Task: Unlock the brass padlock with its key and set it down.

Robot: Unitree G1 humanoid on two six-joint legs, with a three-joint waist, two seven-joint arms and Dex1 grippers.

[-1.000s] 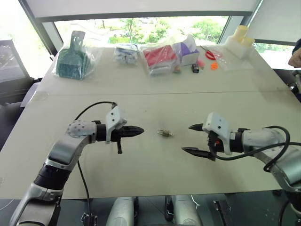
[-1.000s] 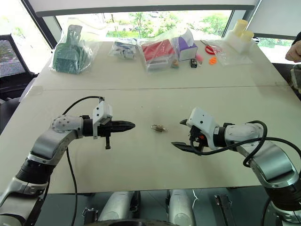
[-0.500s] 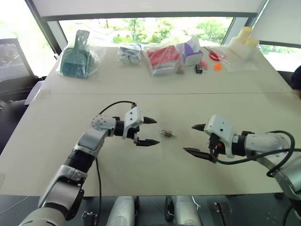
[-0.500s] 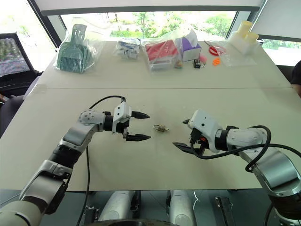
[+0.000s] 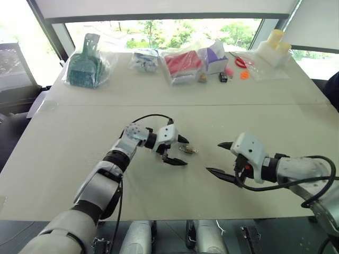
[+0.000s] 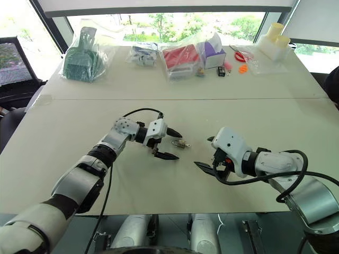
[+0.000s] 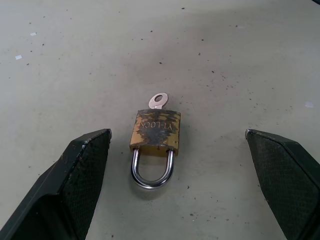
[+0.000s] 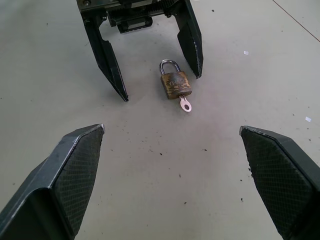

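The brass padlock (image 7: 155, 131) lies flat on the table's middle, its silvery shackle (image 7: 151, 172) closed and turned toward my left gripper. The key (image 7: 158, 100) sticks out of the body's bottom, toward my right gripper. My left gripper (image 5: 183, 152) is open and low over the table. Its two black fingers (image 8: 109, 60) stand on either side of the padlock without touching it. My right gripper (image 5: 214, 157) is open and empty, a short way to the right of the padlock and pointing at it.
Along the table's far side lie a bagged green dustpan (image 5: 83, 64), a bagged red item (image 5: 181, 63), a purple box (image 5: 214, 55), red scissors (image 5: 241, 62) and white containers (image 5: 275, 45). A seam (image 5: 238, 104) crosses the table.
My left gripper has opened and swung right and down, from well left of the padlock to straddling it. My right gripper has stayed open and almost still.
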